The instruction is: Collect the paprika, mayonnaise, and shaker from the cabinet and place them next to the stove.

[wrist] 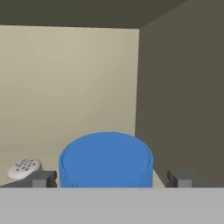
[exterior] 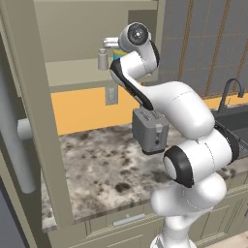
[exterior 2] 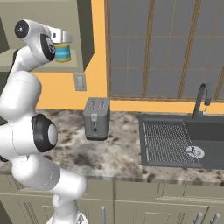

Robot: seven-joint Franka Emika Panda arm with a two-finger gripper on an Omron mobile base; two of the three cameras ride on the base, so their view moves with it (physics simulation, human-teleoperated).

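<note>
The cabinet (exterior: 72, 72) stands open, its door (exterior: 34, 126) swung out at the left. On its shelf is the mayonnaise (exterior 2: 63, 53), a jar with a blue lid (wrist: 106, 159) and a teal label. My gripper (wrist: 111, 178) is open, one fingertip (wrist: 41, 178) on each side of the lid, apart from it. It reaches into the cabinet (exterior 2: 43, 13) just above the jar. The grey shaker (exterior: 102, 59) stands just left of the jar, and its perforated top (wrist: 24, 168) shows beside my left finger. The paprika and the stove are out of view.
A grey toaster (exterior: 150, 130) sits on the speckled counter (exterior: 97, 164) under the cabinet, below my arm. The door's long bar handle (exterior: 14, 140) juts out at the left. A black sink (exterior 2: 183, 140) with a faucet (exterior 2: 201, 100) lies to the right.
</note>
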